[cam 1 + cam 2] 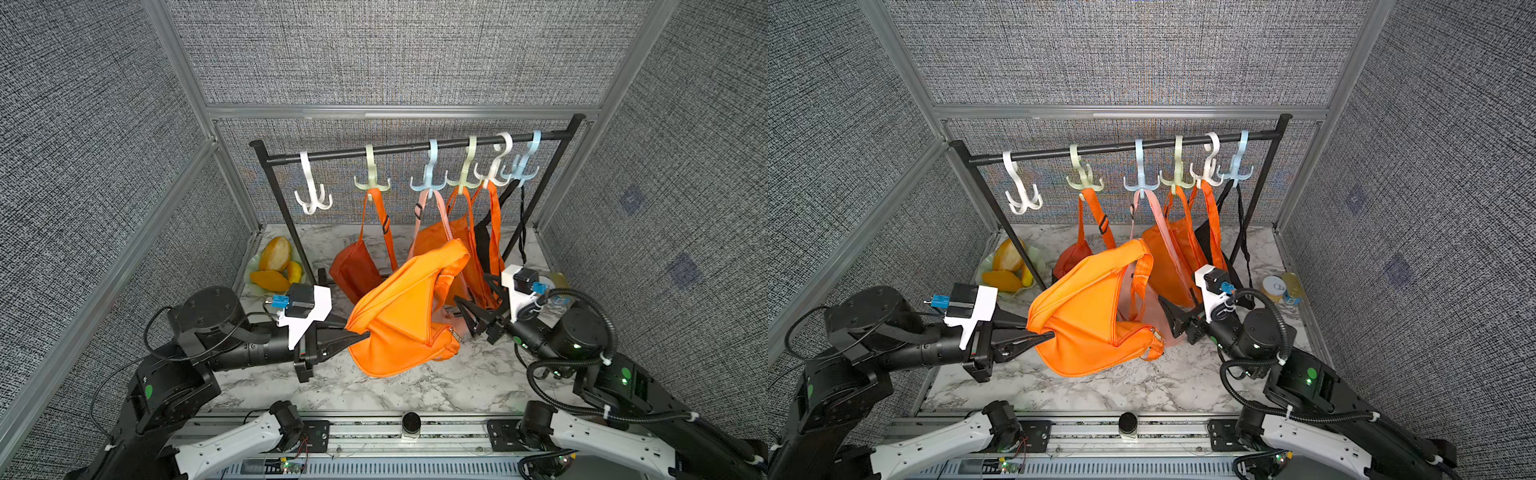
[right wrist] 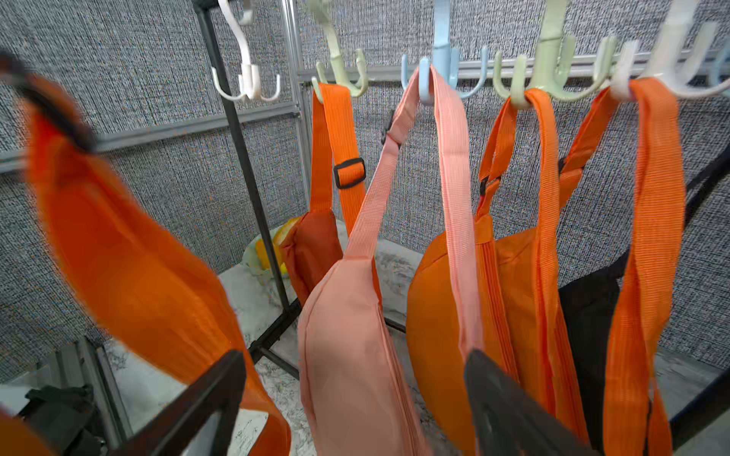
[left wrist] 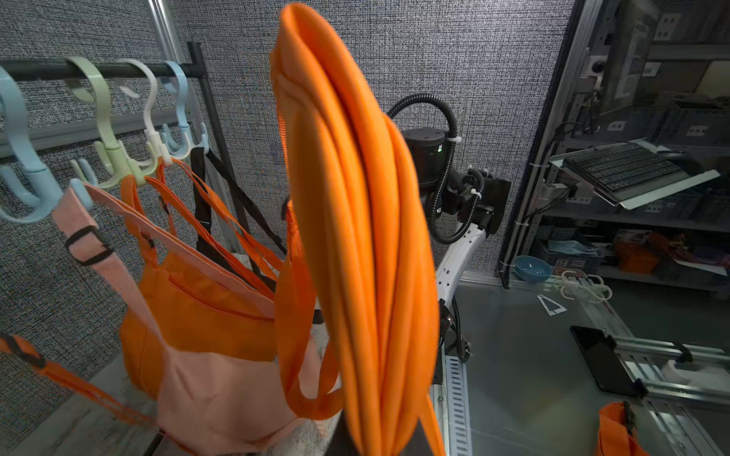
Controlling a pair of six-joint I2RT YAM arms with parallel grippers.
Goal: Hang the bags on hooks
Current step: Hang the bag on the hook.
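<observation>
- Marble table (image 1: 457, 378), black rack (image 1: 415, 146) at the back, other bags (image 1: 357, 270) on its hooks (image 1: 430, 183).
- Left fingers (image 1: 336, 334) clamped on the orange bag (image 1: 399, 316), holding it up in front of the rack.
- Right fingers (image 2: 501, 402) spread wide, empty, just beside the bag.

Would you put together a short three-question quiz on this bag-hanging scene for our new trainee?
1. True or false: the left hand is shut on the orange bag.
2. Which hook on the rack is bare? A. the white end hook; B. a blue hook; C. a green hook.
3. Fill in: the jaws of the right hand stand ____.
Key: 1 true; 2 A; 3 open.
</observation>
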